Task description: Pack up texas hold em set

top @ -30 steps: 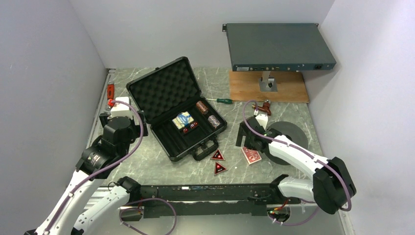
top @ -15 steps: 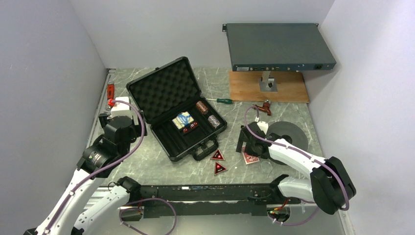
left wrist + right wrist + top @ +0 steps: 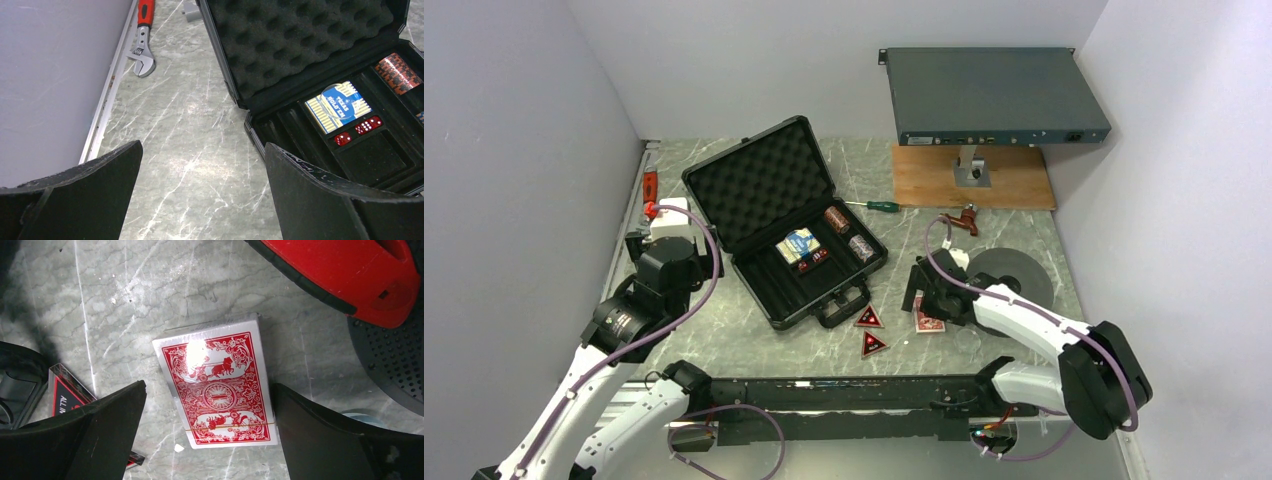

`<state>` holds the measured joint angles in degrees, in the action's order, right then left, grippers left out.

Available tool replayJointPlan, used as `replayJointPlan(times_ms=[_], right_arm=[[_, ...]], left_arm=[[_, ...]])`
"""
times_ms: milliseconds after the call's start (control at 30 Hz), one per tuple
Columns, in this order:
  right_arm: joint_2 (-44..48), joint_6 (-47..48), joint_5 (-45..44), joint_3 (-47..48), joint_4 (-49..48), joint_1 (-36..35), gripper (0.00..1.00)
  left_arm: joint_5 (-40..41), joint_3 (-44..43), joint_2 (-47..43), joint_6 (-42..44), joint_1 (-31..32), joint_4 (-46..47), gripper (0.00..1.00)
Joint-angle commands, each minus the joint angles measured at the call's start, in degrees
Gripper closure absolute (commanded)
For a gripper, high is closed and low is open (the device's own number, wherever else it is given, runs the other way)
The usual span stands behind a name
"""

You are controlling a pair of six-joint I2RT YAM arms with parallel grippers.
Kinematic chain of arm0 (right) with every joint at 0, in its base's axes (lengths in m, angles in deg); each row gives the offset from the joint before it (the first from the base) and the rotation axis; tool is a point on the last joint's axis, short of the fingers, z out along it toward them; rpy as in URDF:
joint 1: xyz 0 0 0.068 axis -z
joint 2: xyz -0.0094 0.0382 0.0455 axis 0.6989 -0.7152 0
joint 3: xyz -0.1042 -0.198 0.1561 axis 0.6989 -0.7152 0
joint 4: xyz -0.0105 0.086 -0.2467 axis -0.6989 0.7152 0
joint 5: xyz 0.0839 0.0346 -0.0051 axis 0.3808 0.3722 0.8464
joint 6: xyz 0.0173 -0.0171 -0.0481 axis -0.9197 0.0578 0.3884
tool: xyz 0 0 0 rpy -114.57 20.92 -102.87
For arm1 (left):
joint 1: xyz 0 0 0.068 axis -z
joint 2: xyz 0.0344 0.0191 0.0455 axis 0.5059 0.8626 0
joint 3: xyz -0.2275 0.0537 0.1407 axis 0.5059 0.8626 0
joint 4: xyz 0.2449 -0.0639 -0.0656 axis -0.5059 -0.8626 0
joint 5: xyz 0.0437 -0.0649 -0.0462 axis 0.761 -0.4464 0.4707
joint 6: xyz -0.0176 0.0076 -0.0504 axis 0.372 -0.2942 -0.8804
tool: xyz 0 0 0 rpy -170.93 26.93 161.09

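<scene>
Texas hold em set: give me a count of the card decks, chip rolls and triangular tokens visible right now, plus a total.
Card decks: 2, blue in the case, red on the table
Chip rolls: 2, in the case
Triangular tokens: 2, on the table
Total: 6

I saw a grey rack-mount box (image 3: pixel 996 95) raised on a metal post (image 3: pixel 970 165) above a wooden board (image 3: pixel 924 180) at the far right of the tabletop (image 3: pixel 754 345). A green-handled screwdriver (image 3: pixel 877 206) lay just left of the board. A red-handled wrench (image 3: pixel 144 37) lay along the left edge, and a black round disc (image 3: pixel 1014 275) sat near the right side.
</scene>
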<state>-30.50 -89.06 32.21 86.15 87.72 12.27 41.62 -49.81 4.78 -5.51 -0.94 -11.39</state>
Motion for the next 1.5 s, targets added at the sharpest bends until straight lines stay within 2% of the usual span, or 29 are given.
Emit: replayJointPlan(times_ms=[0, 167, 467, 600, 833, 1167, 1300, 1467], right_arm=[[-1.4, 0.01, 1.89, 1.43, -1.98, -0.01, 0.01], [-2.39, 0.87, 0.98, 3.17, -0.37, 0.02, 0.11], [-7.5, 3.78, 1.02, 5.67, 2.31, -0.09, 0.13], [-10.13, 6.22, 3.27, 6.76, 2.66, -0.34, 0.2], [-11.07, 6.45, 3.78, 8.27, 3.3, -0.97, 0.38], [-15.48, -3.16, 6.1, 14.02, 2.89, -0.93, 0.36], [-16.32, -3.45, 5.77, 15.43, 2.78, -0.96, 0.19], [-17.43, 1.44, 4.54, 16.42, 4.34, -0.96, 0.12]], left_arm=[[1.42, -0.41, 0.17, 0.06, -0.1, 0.69, 0.02], [1.01, -0.49, 0.36, 0.26, -0.1, 0.87, 0.02], [0.81, -0.34, -0.45, 0.21, -0.18, 0.92, 0.02], [0.77, -0.46, -0.31, 0.06, -0.24, 0.67, 0.02], [0.64, -0.43, -0.62, 0.02, -0.36, 0.61, 0.02], [0.21, -0.51, -0.44, -0.17, -0.54, 0.4, 0.02], [0.22, -0.4, -0.56, -0.12, -0.54, 0.48, 0.02], [0.23, -0.4, -0.85, -0.2, -0.54, 0.43, 0.02]])
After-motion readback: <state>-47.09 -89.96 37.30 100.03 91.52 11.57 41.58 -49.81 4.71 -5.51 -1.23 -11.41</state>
